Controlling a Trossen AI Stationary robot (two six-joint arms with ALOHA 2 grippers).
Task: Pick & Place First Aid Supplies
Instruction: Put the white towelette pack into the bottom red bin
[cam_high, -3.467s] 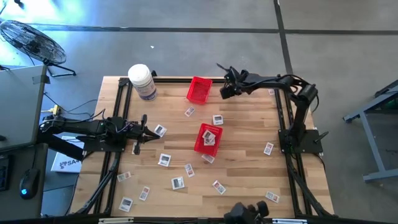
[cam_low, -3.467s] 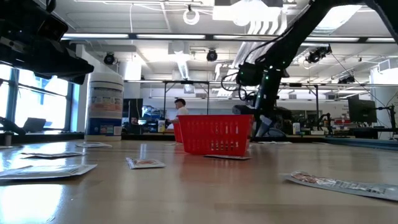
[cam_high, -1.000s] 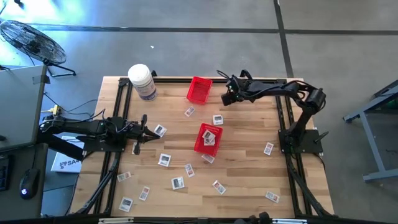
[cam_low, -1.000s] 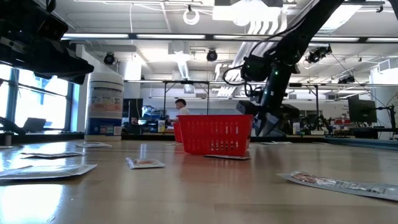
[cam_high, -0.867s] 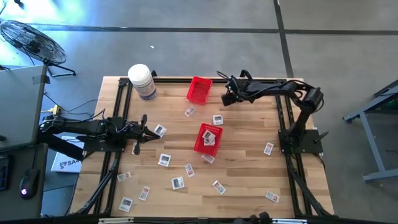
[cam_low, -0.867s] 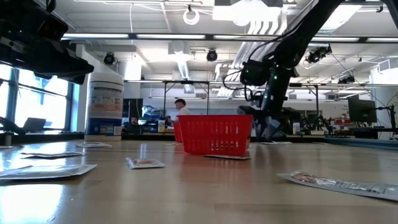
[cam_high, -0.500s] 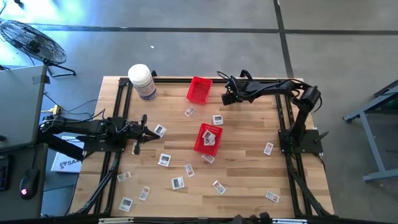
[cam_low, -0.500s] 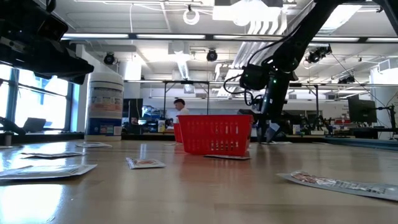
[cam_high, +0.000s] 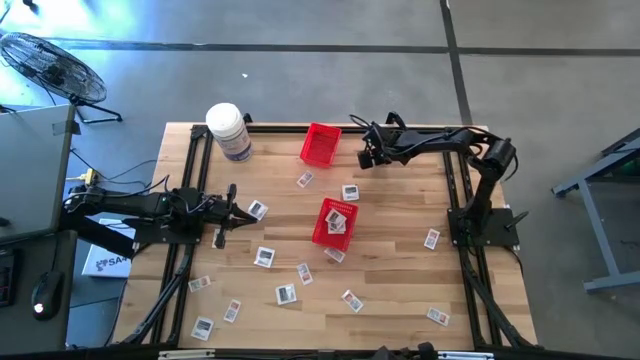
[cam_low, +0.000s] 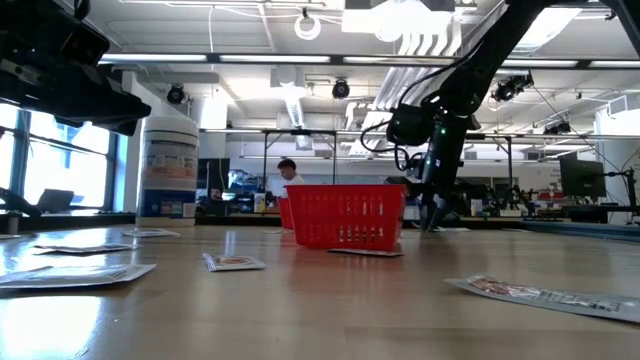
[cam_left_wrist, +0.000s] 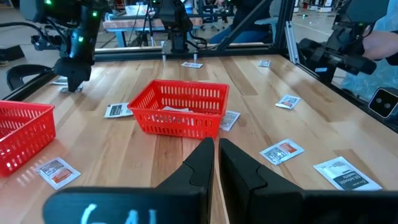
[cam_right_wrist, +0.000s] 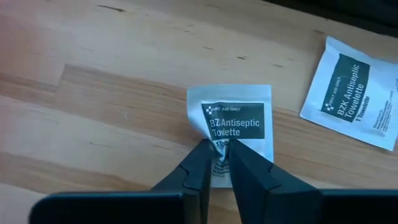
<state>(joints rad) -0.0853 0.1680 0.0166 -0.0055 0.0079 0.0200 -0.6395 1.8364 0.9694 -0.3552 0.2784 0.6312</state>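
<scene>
**Right pincer over an antiseptic towelette packet, far edge of the table**

While my left gripper (cam_high: 222, 240) waits raised at the table's left side, fingers pressed together and empty, my right gripper (cam_right_wrist: 216, 157) works at the far edge, just right of the far red basket (cam_high: 321, 145). My fingertips stand nearly closed over the middle of an antiseptic towelette packet (cam_right_wrist: 232, 127); I cannot tell whether they already pinch it or only touch it. The packet lies flat on the wood directly ahead of the pincer, its long axis roughly in line with my fingers, so the jaws cross its short side. A second towelette packet (cam_right_wrist: 352, 91) lies close by, tilted and apart from the first. I judge my right arm much the nearer to both. The nearer red basket (cam_high: 334, 223), mid-table, already holds packets and is the likely drop point.
</scene>
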